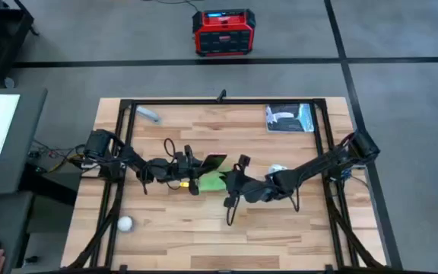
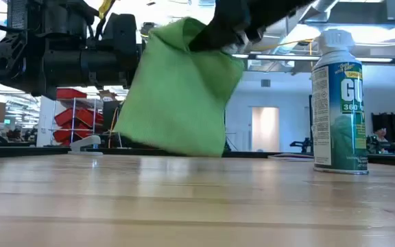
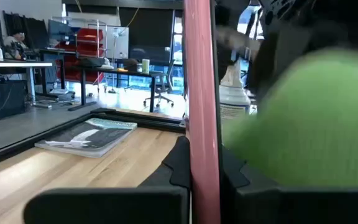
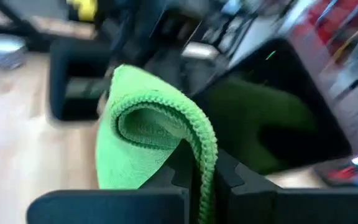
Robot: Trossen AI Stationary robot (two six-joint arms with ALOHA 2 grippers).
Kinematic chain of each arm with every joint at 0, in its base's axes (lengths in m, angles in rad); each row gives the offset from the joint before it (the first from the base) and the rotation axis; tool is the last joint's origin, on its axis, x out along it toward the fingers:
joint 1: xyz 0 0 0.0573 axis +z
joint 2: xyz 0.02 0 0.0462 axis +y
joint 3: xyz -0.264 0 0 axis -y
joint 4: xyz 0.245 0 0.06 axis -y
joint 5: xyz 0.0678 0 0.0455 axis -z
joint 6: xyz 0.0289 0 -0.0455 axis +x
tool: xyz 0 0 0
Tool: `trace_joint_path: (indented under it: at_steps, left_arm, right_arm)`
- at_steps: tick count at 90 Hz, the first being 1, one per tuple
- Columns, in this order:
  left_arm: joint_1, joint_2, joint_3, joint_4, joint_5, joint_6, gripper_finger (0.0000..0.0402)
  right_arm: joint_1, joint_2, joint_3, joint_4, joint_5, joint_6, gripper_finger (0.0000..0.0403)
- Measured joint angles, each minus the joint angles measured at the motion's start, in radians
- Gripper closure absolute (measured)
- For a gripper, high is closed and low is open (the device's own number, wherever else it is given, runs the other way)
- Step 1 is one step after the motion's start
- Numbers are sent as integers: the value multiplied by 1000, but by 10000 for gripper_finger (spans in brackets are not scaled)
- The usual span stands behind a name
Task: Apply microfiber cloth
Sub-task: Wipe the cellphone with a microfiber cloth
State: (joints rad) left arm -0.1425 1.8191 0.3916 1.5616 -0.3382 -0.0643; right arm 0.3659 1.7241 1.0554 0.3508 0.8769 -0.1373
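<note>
The bright green microfiber cloth hangs at the table's middle, with my right gripper shut on it. Right beside it is a black phone with a pink rim, its dark screen mirroring the green. My left gripper is shut on the phone. In the low view the cloth hides the phone. In the left wrist view the cloth fills the space beside the phone's edge. My left gripper pinches the phone's pink edge between its two fingers, coming level from the table's left. The phone stands edge-on between the fingers, rising past them. My right gripper pinches a folded-over part of the cloth between its two fingers, several layers thick. It comes from the table's right, above the cloth. The cloth hangs below the fingers in a loose sheet.
A spray can stands upright just right of the grippers. A blue-and-white flat packet lies at the far right, a grey object at the far left and a white ball at the near left.
</note>
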Motion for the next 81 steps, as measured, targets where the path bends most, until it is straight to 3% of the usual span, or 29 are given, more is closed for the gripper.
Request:
trace_joint_path:
  at_steps: [17,26,36,47,70,81]
  left_arm:
    - [0,0,-1,-15,0,0,400]
    - [0,0,-1,-29,0,-2,400]
    - [0,0,-2,-28,0,-2,400]
    - [0,0,-2,-27,0,-1,400]
    - [0,0,-2,2,-5,5,400]
    - [0,0,-2,7,-6,11,400]
  right_arm:
    - [27,0,0,232,231,-303,403]
    - [29,0,0,354,247,-424,403]
    - [33,-1,1,392,247,-441,403]
    - [40,-1,1,307,223,-353,403]
    - [17,0,1,-41,22,74,403]
    - [8,0,1,-97,-12,134,403]
